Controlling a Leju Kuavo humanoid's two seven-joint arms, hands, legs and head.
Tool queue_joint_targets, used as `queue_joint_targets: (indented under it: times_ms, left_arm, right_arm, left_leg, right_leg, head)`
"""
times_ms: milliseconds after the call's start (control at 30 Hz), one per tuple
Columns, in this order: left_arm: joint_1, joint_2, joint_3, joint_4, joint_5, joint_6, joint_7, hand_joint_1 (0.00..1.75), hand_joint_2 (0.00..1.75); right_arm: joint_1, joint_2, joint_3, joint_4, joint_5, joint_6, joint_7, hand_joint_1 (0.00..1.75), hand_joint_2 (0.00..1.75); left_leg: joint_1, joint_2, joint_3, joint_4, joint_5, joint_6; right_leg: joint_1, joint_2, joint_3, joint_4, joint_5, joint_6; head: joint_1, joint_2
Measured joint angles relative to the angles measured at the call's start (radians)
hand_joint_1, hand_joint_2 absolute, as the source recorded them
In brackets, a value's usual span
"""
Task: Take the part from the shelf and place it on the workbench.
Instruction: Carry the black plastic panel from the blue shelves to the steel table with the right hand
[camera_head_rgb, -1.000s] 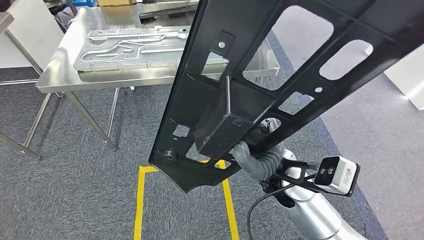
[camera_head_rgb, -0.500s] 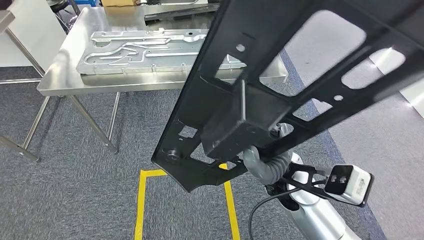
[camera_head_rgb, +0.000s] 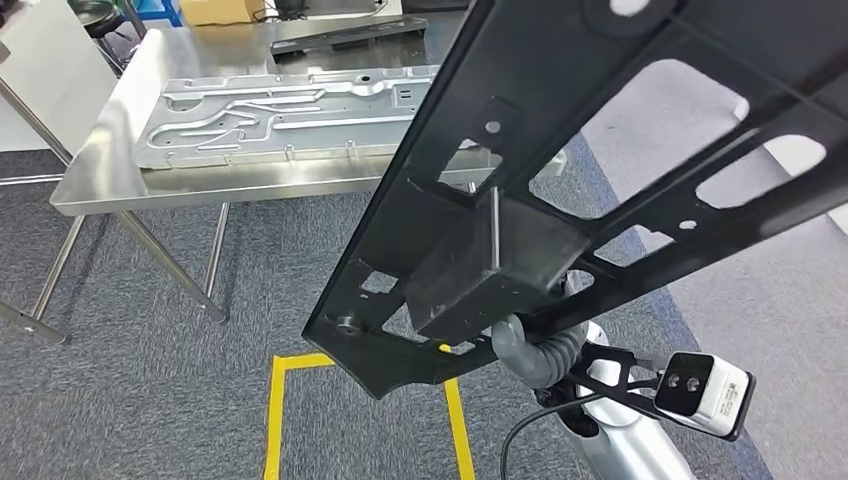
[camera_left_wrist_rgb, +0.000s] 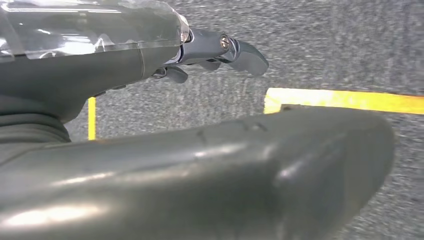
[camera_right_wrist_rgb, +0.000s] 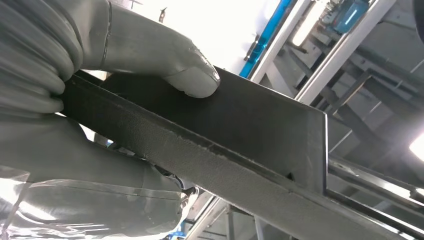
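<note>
- No brand, label or readable writing shows on any object.
- The black frame part (camera_head_rgb: 600, 170), a long flat panel with cut-out openings, is up in the air, tilted, well off the steel surface (camera_head_rgb: 110, 165) and nearer the camera than it.
- The right robot hand (camera_head_rgb: 520, 345) grips the part from below at a box-shaped bracket; in the right wrist view its thumb (camera_right_wrist_rgb: 192, 80) presses on the flat black plate (camera_right_wrist_rgb: 260, 125) while the fingers wrap the other side.
- The left robot hand (camera_left_wrist_rgb: 220, 50) hangs over grey carpet with nothing in it, its fingers loosely extended.
- On the surface lies a silver stamped metal panel (camera_head_rgb: 290, 115), with a cardboard box (camera_head_rgb: 215, 10) at the far edge.
- A yellow tape rectangle (camera_head_rgb: 275, 410) marks the carpet below the part.
- Compared with a second ago, the whole head view has shifted: the surface sits further left and lower, and the part sits further right and slightly lower in the frame.
</note>
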Motion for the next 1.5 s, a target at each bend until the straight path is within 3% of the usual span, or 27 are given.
queue_joint_targets:
  times_ms: [100,167,233,300,333,367,400,467,533,633,700,800,833,867,900,967,1033,1133,1200,1300,1367,1400,1500]
  left_arm:
    - [0.001,0.0,0.0,0.0,0.0,-0.001,0.0,0.0,0.0]
    - [0.002,-0.001,0.0,0.0,-0.001,-0.002,0.0,0.0,0.0]
    - [-0.001,-0.001,0.0,0.0,-0.001,-0.004,0.0,0.0,0.0]
    - [0.0,-0.001,0.0,0.0,-0.002,-0.005,0.001,0.0,0.0]
    - [0.001,-0.001,0.0,0.0,-0.002,-0.005,0.002,0.0,0.0]
    - [0.001,-0.001,0.0,0.0,-0.002,-0.005,0.002,0.0,0.0]
    - [0.002,-0.001,0.0,0.0,-0.002,-0.005,0.002,0.0,0.0]
    - [0.001,-0.003,0.0,0.0,-0.002,-0.005,0.002,0.0,0.0]
    - [0.0,-0.006,0.0,0.0,-0.003,-0.006,0.002,0.0,0.0]
    - [-0.002,-0.006,0.0,0.0,-0.003,-0.006,0.002,0.0,0.0]
    - [-0.004,-0.006,0.0,0.0,-0.002,-0.007,0.002,0.0,0.0]
    - [-0.004,-0.005,0.0,0.0,-0.002,-0.007,0.003,0.0,0.0]
    - [-0.002,-0.005,0.0,0.0,-0.002,-0.007,0.003,0.0,0.0]
    - [-0.001,-0.005,0.0,0.0,-0.001,-0.006,0.004,0.0,0.0]
    - [0.0,-0.005,0.0,0.0,-0.001,-0.007,0.004,0.0,0.0]
    - [0.002,-0.005,0.0,0.0,-0.001,-0.007,0.004,0.0,0.0]
    - [0.002,-0.005,0.0,0.0,0.0,-0.007,0.004,0.0,0.0]
    - [0.005,-0.004,0.0,0.0,0.0,-0.007,0.004,0.0,0.0]
    - [0.004,-0.004,0.0,0.0,0.0,-0.007,0.003,0.0,0.0]
    - [0.0,-0.005,0.0,0.0,0.0,-0.006,0.002,0.0,0.0]
    - [0.001,-0.005,0.0,0.0,0.0,-0.006,0.003,0.0,0.0]
    - [0.002,-0.005,0.0,0.0,0.0,-0.006,0.002,0.0,0.0]
    - [0.001,-0.006,0.0,0.0,0.0,-0.006,0.002,0.0,0.0]
  right_arm:
    - [0.007,0.007,-0.011,-0.006,0.004,0.004,0.001,1.69,1.75]
    - [0.01,0.009,-0.016,-0.01,0.008,0.008,0.001,1.69,1.75]
    - [0.013,0.012,-0.023,-0.015,0.014,0.013,0.003,1.69,1.75]
    - [0.021,0.014,-0.03,-0.018,0.018,0.018,0.004,1.69,1.75]
    - [0.026,0.015,-0.032,-0.018,0.019,0.019,0.006,1.69,1.75]
    - [0.03,0.016,-0.033,-0.019,0.019,0.02,0.007,1.69,1.75]
    - [0.033,0.018,-0.035,-0.02,0.02,0.021,0.008,1.69,1.75]
    - [0.035,0.02,-0.037,-0.022,0.021,0.022,0.009,1.69,1.75]
    - [0.036,0.021,-0.04,-0.025,0.022,0.023,0.01,1.69,1.75]
    - [0.038,0.024,-0.043,-0.029,0.025,0.025,0.012,1.69,1.75]
    - [0.036,0.03,-0.045,-0.033,0.026,0.028,0.015,1.69,1.75]
    - [0.035,0.042,-0.045,-0.037,0.03,0.032,0.022,1.69,1.75]
    - [0.035,0.045,-0.045,-0.037,0.031,0.033,0.023,1.69,1.75]
    - [0.035,0.047,-0.045,-0.037,0.031,0.033,0.024,1.69,1.75]
    - [0.035,0.048,-0.045,-0.037,0.032,0.034,0.025,1.69,1.75]
    - [0.034,0.052,-0.046,-0.037,0.032,0.035,0.029,1.69,1.75]
    - [0.031,0.056,-0.046,-0.036,0.032,0.037,0.033,1.69,1.75]
    - [0.024,0.058,-0.051,-0.037,0.032,0.039,0.036,1.69,1.75]
    - [0.021,0.06,-0.054,-0.037,0.032,0.043,0.036,1.69,1.75]
    - [0.026,0.061,-0.056,-0.037,0.033,0.049,0.035,1.69,1.75]
    - [0.034,0.061,-0.059,-0.037,0.033,0.052,0.035,1.69,1.75]
    - [0.037,0.061,-0.06,-0.037,0.033,0.054,0.035,1.69,1.75]
    - [0.039,0.061,-0.064,-0.037,0.036,0.061,0.035,1.69,1.75]
  left_leg:
    - [-0.004,-0.001,0.016,-0.026,-0.002,0.024]
    - [-0.002,-0.003,0.034,-0.033,0.005,0.038]
    - [-0.001,-0.003,0.047,-0.036,0.0,0.047]
    - [-0.001,-0.003,0.054,-0.035,-0.009,0.05]
    - [-0.001,-0.004,0.06,-0.035,-0.016,0.05]
    - [-0.002,-0.005,0.067,-0.035,-0.022,0.049]
    - [-0.002,-0.006,0.078,-0.035,-0.03,0.048]
    - [-0.004,-0.007,0.099,-0.036,-0.047,0.044]
    - [-0.005,-0.009,0.112,-0.039,-0.062,0.033]
    - [-0.006,-0.009,0.129,-0.029,-0.064,0.012]
    - [-0.005,-0.009,0.114,0.025,-0.083,0.002]
    - [0.002,-0.008,0.007,0.189,-0.153,-0.01]
    - [0.003,-0.008,-0.025,0.221,-0.168,-0.012]
    - [0.004,-0.008,-0.043,0.223,-0.166,-0.014]
    - [0.006,-0.008,-0.045,0.19,-0.141,-0.015]
    - [0.007,-0.007,-0.02,0.07,-0.039,-0.013]
    - [0.003,-0.003,-0.009,-0.007,0.027,-0.004]
    - [0.0,-0.001,-0.001,-0.022,0.031,0.02]
    - [0.002,-0.004,0.017,-0.03,0.023,0.033]
    - [0.003,-0.005,0.039,-0.033,0.005,0.041]
    - [0.002,-0.006,0.057,-0.033,-0.012,0.04]
    - [0.002,-0.007,0.069,-0.033,-0.021,0.039]
    - [0.002,-0.008,0.107,-0.035,-0.051,0.031]
  right_leg:
    - [0.002,0.001,0.008,0.008,-0.004,0.02]
    - [-0.001,0.001,0.003,0.041,-0.016,0.032]
    - [-0.004,0.0,-0.049,0.134,-0.058,0.042]
    - [-0.004,0.0,-0.132,0.253,-0.107,0.049]
    - [-0.004,-0.001,-0.162,0.282,-0.114,0.049]
    - [-0.004,-0.001,-0.175,0.277,-0.102,0.047]
    - [-0.003,-0.001,-0.17,0.235,-0.069,0.042]
    - [0.003,-0.002,-0.131,0.104,0.023,0.024]
    - [0.011,-0.002,-0.105,0.027,0.058,0.009]
    - [0.01,0.001,-0.08,0.004,0.055,-0.008]
    - [0.004,0.0,-0.054,-0.004,0.051,-0.017]
    - [0.004,-0.001,-0.029,-0.006,0.031,-0.022]
    - [0.004,0.0,-0.021,-0.006,0.023,-0.022]
    - [0.003,0.002,-0.011,-0.006,0.014,-0.02]
    - [0.002,0.003,0.001,-0.006,0.005,-0.018]
    - [0.0,0.003,0.028,-0.006,-0.016,-0.011]
    - [0.0,0.003,0.042,-0.006,-0.032,-0.001]
    - [0.001,0.004,0.045,0.009,-0.038,0.018]
    - [-0.001,0.003,0.026,0.06,-0.045,0.027]
    - [-0.006,0.002,-0.086,0.226,-0.099,0.037]
    - [-0.007,0.002,-0.15,0.281,-0.119,0.041]
    - [-0.006,0.001,-0.159,0.261,-0.101,0.04]
    - [0.001,-0.002,-0.121,0.084,0.034,0.022]
  head:
    - [0.0,0.0]
    - [0.0,0.0]
    - [0.0,0.0]
    - [0.0,0.0]
    - [0.0,0.0]
    - [0.0,0.0]
    - [0.0,0.0]
    - [0.0,0.0]
    - [0.001,0.0]
    - [0.002,0.0]
    - [0.002,0.0]
    - [0.001,0.0]
    - [0.001,0.0]
    - [0.001,0.0]
    - [0.001,0.0]
    - [0.001,0.0]
    - [0.001,0.0]
    - [0.001,0.0]
    - [0.002,0.0]
    - [0.002,0.0]
    - [0.002,0.0]
    - [0.002,0.0]
    - [0.002,0.0]
